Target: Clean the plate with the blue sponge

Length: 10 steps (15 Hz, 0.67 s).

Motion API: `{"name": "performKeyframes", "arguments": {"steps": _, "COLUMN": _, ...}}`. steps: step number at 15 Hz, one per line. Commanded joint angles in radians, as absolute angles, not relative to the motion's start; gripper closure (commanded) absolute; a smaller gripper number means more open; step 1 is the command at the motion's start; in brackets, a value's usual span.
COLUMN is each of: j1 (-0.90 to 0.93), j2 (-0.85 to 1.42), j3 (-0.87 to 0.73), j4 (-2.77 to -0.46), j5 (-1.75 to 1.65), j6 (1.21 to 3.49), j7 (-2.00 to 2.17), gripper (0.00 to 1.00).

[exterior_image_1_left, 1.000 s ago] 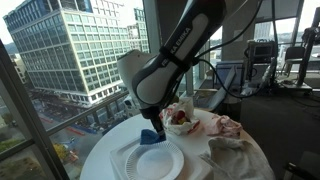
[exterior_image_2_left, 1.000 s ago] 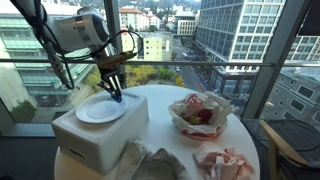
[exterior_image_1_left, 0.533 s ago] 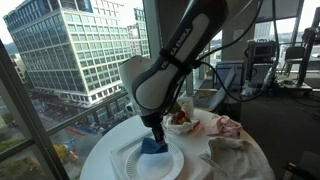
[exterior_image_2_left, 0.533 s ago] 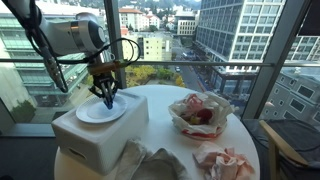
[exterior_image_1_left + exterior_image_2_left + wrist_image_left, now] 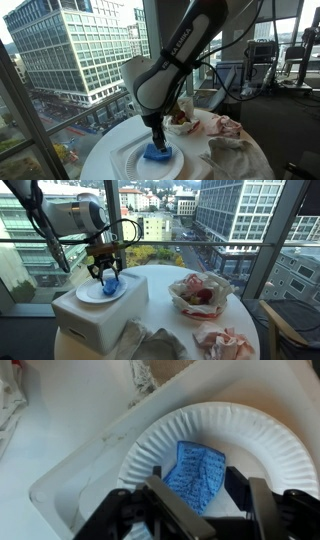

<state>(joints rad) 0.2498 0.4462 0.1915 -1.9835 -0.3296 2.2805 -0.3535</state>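
Sponge: blue sponge point(image 5: 200, 473) lies on white paper plate point(image 5: 280, 455) (atop a white box point(image 5: 95, 315)).
Claw: claw point(image 5: 200, 500) spread open above it, holding nothing.
Technique: regrip squarely, press lightly, wipe in circles within the rim.

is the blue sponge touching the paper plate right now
Touching. The wrist view shows the blue sponge lying flat on the paper plate, no gap beneath it.

No readable text, label, brand, number or sign anywhere in these views except the brand name FRANKA EMIKA on the robot arm; nothing legible on the objects, the table or the buildings outside.
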Motion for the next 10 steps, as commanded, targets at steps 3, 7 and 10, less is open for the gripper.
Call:
{"name": "performKeyframes", "arguments": {"steps": 3, "j1": 0.242, "j2": 0.425, "j3": 0.184, "j4": -2.012, "j5": -0.331, "j6": 2.321, "j7": -0.292, "gripper": 0.00}}
{"name": "performKeyframes", "arguments": {"steps": 7, "j1": 0.246, "j2": 0.457, "j3": 0.175, "j4": -2.001, "j5": -0.320, "j6": 2.418, "j7": -0.212, "gripper": 0.00}}
{"name": "performKeyframes", "arguments": {"steps": 10, "j1": 0.255, "j2": 0.479, "j3": 0.158, "j4": -2.006, "j5": -0.323, "j6": 2.513, "j7": -0.121, "gripper": 0.00}}
